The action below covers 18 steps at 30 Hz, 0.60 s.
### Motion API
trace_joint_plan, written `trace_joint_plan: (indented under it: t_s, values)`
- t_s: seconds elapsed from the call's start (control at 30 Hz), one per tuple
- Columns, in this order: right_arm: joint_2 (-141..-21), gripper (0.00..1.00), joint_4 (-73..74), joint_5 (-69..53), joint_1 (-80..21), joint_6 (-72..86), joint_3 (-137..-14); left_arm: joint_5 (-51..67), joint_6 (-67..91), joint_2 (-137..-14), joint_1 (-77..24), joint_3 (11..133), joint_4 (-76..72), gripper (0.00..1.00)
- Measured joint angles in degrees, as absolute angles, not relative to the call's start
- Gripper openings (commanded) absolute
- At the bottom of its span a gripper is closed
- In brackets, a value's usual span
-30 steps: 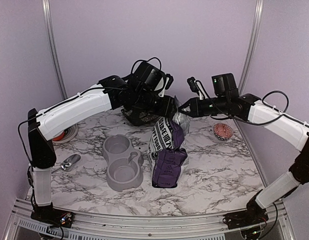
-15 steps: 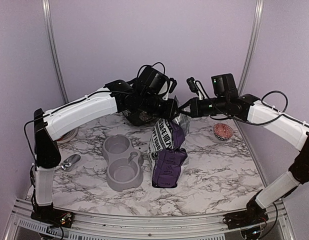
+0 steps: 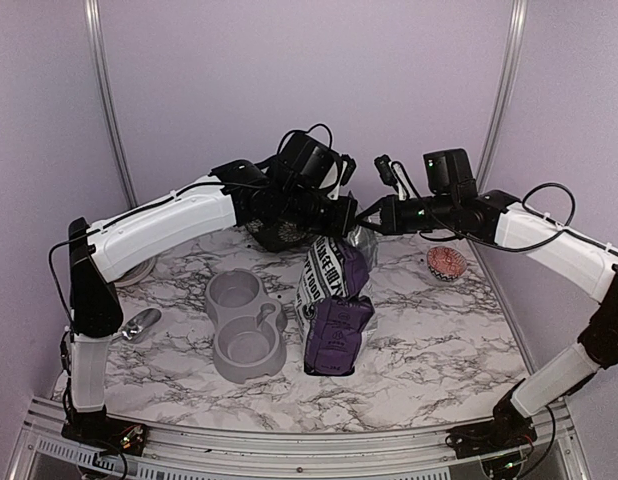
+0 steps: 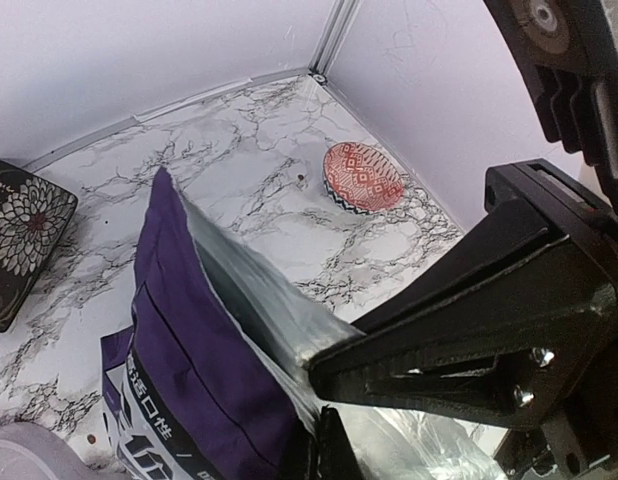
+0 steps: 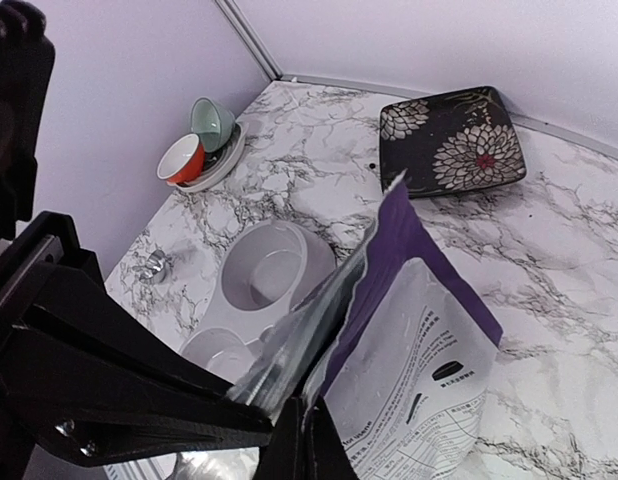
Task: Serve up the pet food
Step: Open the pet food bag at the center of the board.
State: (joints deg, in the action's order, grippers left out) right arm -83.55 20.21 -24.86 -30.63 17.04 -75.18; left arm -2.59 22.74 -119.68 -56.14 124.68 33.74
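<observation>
- table: white marble top, purple walls around it.
- left arm: reaches from the near-left base up and over to the far middle.
- right arm: reaches from the near-right base to the far middle and meets the left arm above the bag.
- bag: purple and white, in the middle of the table just right of the double bowl. Its bottom is on the table and its top is lifted. Silver lining shows at the open mouth in both wrist views.
- double bowl: grey, two wells, left of the bag, near-middle.
- plate: black, square, flower print, far side behind the bag, flat on the table.
- left gripper: closed, pinching the bag's top edge from the left.
- right gripper: closed, pinching the same top edge from the right, just beside the left gripper.
- cups: one orange and one green, tilted on a white saucer, far left.
- small bowl: red pattern, far right, well apart from the bag.
- scoop: shiny metal, near left, lying on the table.
- pet food: hidden, no kibble can be made out; cannot tell how much is inside the bag.
</observation>
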Motion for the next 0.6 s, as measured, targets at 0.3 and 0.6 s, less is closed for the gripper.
trace_joint_plan:
  t_s: [0.3, 0.6]
  values:
    - [-82.2, 0.0, 27.2, -20.4, -28.9, 14.4, -76.7, -4.2, 21.6, -116.2, -54.3, 123.8, 37.0, 0.0]
    - [-81.9, 0.01, 29.8, -20.4, -27.6, 13.3, -77.4, -5.9, 19.3, -115.3, -53.5, 123.9, 39.2, 0.0]
